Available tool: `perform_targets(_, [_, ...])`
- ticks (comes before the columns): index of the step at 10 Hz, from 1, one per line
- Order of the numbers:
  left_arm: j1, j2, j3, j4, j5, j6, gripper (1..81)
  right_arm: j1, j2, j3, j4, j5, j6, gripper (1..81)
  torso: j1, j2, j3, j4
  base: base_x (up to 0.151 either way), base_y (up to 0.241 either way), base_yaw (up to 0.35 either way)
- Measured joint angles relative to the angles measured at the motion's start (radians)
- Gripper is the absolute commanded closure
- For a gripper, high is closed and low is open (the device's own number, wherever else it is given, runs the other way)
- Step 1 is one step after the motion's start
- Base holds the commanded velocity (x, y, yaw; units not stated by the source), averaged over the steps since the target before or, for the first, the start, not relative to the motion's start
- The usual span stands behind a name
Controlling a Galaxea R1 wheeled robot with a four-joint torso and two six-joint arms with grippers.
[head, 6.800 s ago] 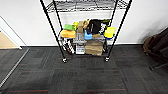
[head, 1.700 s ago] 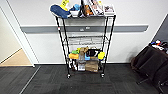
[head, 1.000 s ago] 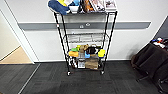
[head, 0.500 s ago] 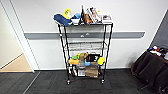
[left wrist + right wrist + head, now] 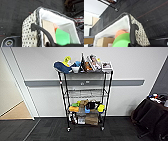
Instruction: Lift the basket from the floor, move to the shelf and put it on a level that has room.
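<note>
Head view: shelf (image 5: 85, 94) second level (image 5: 85, 93) bare; basket (image 5: 37, 30) above carpet; claw grips unclear.

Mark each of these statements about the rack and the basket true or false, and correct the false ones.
1. The shelf stands against a white wall. True.
2. Its top tier is bare. False: toys and books crowd it.
3. The level second from the top holds a cardboard box. False: it looks free of items.
4. The basket has a white lining. True.
5. The basket is empty. False: a green object and a cardboard box lie inside.
</note>
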Motion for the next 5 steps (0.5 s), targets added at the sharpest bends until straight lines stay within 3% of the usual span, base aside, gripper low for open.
perform_targets(2, [0.000,0.009,0.002,0.009,-0.001,0.000,81.1,0.000,0.001,-0.020,-0.005,-0.017,0.000,81.1,0.000,0.000,0.000,0.000,0.000,0.000,0.000])
perform_targets(5, [0.013,0.007,0.006,0.010,0.002,0.000,81.1,-0.009,0.002,-0.020,-0.007,-0.027,0.000,81.1,-0.003,-0.001,0.001,0.000,0.091,0.000,0.000])
